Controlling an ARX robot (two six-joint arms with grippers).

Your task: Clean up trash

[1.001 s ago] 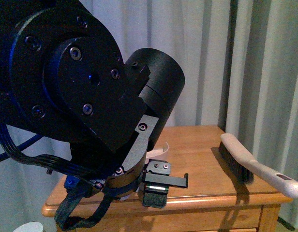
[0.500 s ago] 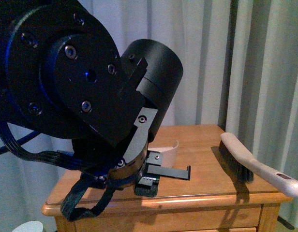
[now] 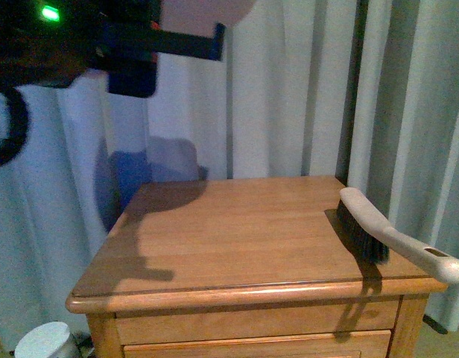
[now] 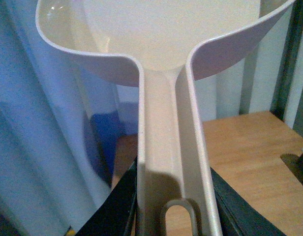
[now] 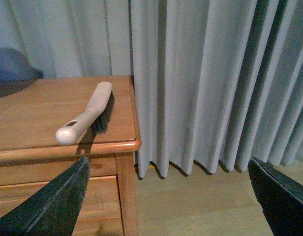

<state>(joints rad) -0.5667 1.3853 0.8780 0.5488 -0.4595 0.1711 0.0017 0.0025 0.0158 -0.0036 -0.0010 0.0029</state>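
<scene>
No trash shows in any view. The pale pink dustpan fills the left wrist view, its long handle running back between the jaws of my left gripper, which is shut on it. In the front view the left arm hangs high at the top left, well above the wooden table, and an edge of the dustpan shows at the top. My right gripper stands open beyond the table's right edge, over the floor, with nothing between its fingers.
A cream hand brush with dark bristles lies at the table's right edge, its handle overhanging; the right wrist view also has the brush. Grey curtains hang behind. A pale round bin stands on the floor at the lower left.
The left arm has risen from just above the tabletop to high at the top left, carrying the dustpan and uncovering the table. The brush has not moved.
</scene>
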